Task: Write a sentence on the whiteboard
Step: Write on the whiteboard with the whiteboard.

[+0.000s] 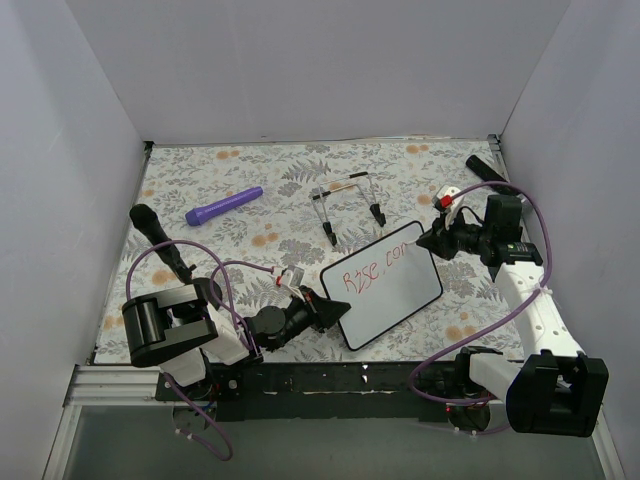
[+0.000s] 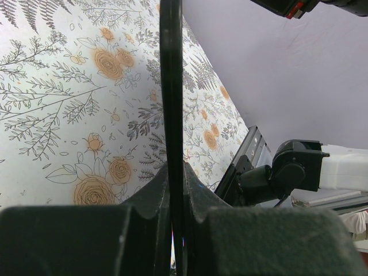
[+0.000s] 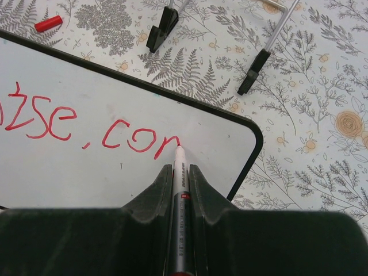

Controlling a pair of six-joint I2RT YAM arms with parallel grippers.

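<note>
Beyond the whiteboard [image 1: 385,285] lie wire stand [image 1: 378,213] and purple cylinder [image 1: 224,206].

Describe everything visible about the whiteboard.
The whiteboard is a smooth white rectangular panel with rounded corners and a thin black rim, set askew over the floral table. The left gripper clamps its near-left edge. Its red lettering reads roughly "Rise.con"; the tip of the marker, held by the right gripper, touches its surface.

- I log one purple pen-shaped cylinder [image 1: 224,206] lying on the floral cloth [image 1: 200,170], far left.
- Wire stand [image 1: 348,205], black-tipped feet, mid-cloth.
- Small red cap [image 3: 48,23], loose near one foot.
</note>
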